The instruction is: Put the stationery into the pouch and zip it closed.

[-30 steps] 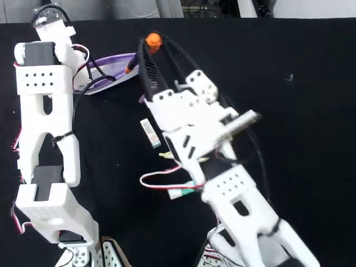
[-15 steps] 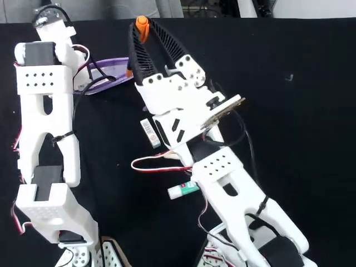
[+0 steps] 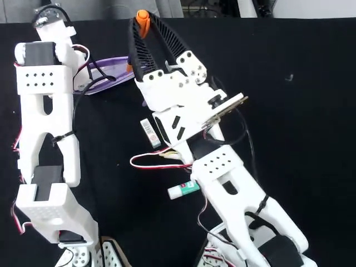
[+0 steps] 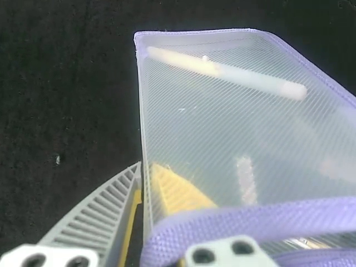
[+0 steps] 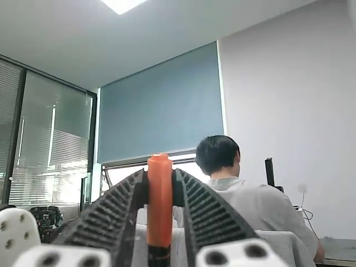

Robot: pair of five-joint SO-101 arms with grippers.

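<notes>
The clear pouch point(image 3: 111, 71) with a purple zipper rim lies at the far left of the black table. My left gripper point(image 3: 89, 79) is shut on its rim. In the left wrist view the pouch point(image 4: 233, 139) has a white pen point(image 4: 222, 72) inside, and my left gripper point(image 4: 146, 172) pinches the wall near the purple edge. My right gripper point(image 3: 142, 23) is shut on an orange marker point(image 3: 143, 19), held up just right of the pouch. The right wrist view has the marker point(image 5: 160, 200) upright between the black fingers point(image 5: 111, 208).
A small white eraser-like block point(image 3: 150, 133) lies mid-table under the right arm. A glue stick with a green band point(image 3: 183, 190) lies nearer the front beside the right arm's base link. Red and white cables point(image 3: 150, 162) loop there. The table's right half is bare black cloth.
My right gripper has carried the orange marker up and toward the far left, closer to the pouch, uncovering the glue stick. The left arm kept still on the pouch.
</notes>
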